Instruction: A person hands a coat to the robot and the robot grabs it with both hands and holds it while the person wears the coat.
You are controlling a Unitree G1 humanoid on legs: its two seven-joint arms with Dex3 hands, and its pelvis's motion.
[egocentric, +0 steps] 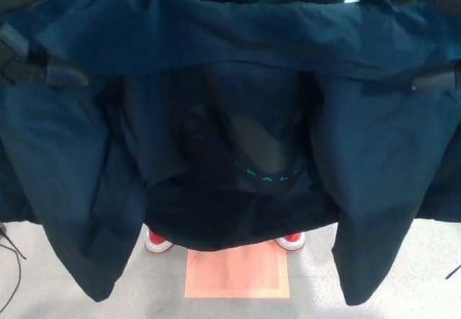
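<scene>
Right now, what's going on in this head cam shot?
A person is holding a dark navy coat spread open in front of the robot, outer side facing the camera. The left robot hand and right robot hand each reach for an upper edge. The person stands just beyond it; their red shoes show below the hem, by an orange floor mat.

The coat [230,60] is dark navy, its outer side dotted with a teal arc. Red and white shoes [157,241] stand on grey floor [310,290] beside an orange-pink square mat [238,272].
</scene>
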